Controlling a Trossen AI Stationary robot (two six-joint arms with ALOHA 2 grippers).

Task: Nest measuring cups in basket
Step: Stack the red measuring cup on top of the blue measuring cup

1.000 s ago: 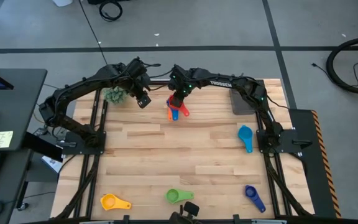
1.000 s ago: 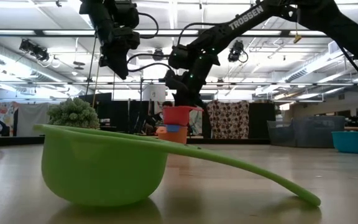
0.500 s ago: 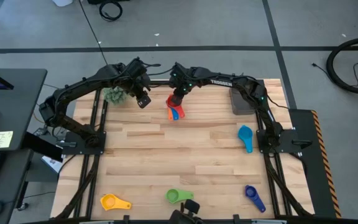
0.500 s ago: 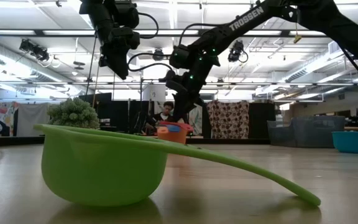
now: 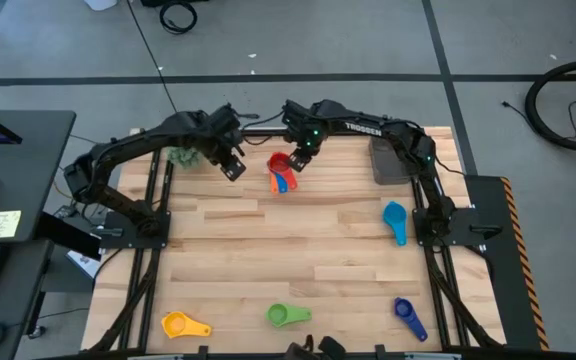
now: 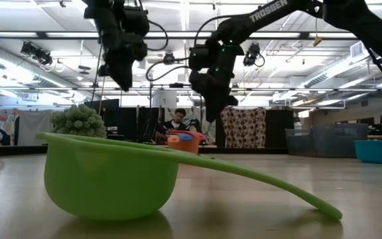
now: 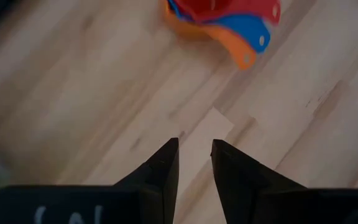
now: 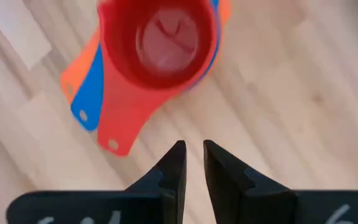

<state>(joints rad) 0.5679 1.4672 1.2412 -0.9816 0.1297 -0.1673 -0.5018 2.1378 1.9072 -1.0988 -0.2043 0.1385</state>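
Red cup [image 8: 160, 46] sits nested in blue and orange, apparently; right gripper [image 8: 191, 165] above, narrowly open, empty. Left gripper [image 7: 194, 163] likewise.

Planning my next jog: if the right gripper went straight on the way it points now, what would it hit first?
Probably bare table just beside the nested cups. The right gripper, holding nothing, points down with the red cup slightly ahead of its line; depth is unclear, so it might graze the red handle.

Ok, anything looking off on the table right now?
Yes: the nested stack, red cup in blue in orange, sits on bare wood, not in the basket. Its handles fan apart. Four cups lie scattered.
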